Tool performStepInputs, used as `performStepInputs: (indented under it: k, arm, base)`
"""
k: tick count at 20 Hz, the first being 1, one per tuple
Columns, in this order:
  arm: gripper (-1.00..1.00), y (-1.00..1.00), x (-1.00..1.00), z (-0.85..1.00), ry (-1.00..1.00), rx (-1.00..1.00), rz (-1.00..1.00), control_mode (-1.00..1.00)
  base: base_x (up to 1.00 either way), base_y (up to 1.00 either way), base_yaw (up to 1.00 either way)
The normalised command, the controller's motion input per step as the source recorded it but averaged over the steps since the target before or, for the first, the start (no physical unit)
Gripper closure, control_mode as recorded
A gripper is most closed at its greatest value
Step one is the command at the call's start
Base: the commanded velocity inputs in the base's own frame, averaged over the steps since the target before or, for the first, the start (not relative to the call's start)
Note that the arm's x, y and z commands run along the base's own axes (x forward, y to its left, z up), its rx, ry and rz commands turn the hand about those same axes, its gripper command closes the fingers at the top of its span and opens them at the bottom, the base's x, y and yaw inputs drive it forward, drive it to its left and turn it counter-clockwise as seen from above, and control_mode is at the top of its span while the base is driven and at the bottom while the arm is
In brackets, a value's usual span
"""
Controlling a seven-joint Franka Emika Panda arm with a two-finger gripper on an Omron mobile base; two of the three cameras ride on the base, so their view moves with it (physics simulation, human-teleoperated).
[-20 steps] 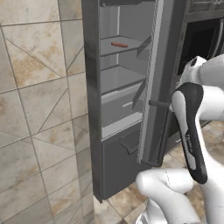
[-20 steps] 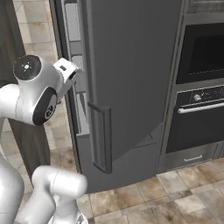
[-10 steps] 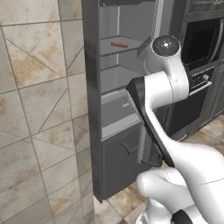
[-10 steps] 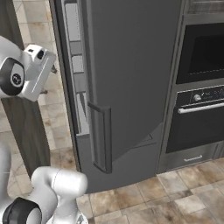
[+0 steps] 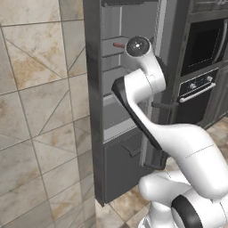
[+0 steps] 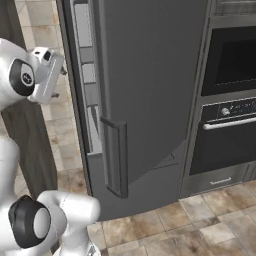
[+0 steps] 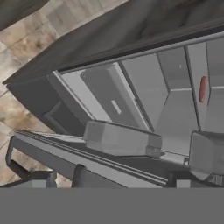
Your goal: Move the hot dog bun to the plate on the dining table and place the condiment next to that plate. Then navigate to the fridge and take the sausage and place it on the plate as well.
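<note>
Left base view: the arm has swung further up across the open fridge since half a second ago. The gripper, jaws wide and holding nothing, sits nearer the shelves; the sausage lies ahead of it on an upper shelf

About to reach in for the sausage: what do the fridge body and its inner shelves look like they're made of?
The fridge looks like dark grey matte metal or painted panel: flat slab faces, no shine. Its inner shelves look like pale grey plastic, smooth and uniform, though the render leaves that open. The sausage is a smooth reddish-brown piece lying on one shelf.
</note>
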Motion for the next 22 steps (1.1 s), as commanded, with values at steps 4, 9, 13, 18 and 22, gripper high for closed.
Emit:
performStepInputs:
  k: [4, 9, 13, 18, 22]
  arm:
    - [-1.0, 0.0, 0.86, -0.2, -0.07, -0.09, 0.0, -1.0]
    - [-1.0, 0.0, 0.82, -0.17, -0.05, -0.07, -0.01, -1.0]
    - [-1.0, -0.13, 0.7, -0.09, 0.0, -0.01, -0.04, -1.0]
    - [-1.0, -0.22, 0.69, -0.04, -0.01, -0.01, -0.13, -1.0]
    - [-1.0, -0.22, 0.48, 0.0, -0.07, -0.04, -0.23, -1.0]
  base:
    - [0.0, 0.0, 0.0]
    - [0.0, 0.0, 0.0]
    - [0.0, 0.0, 0.0]
    - [0.0, 0.0, 0.0]
    - [0.0, 0.0, 0.0]
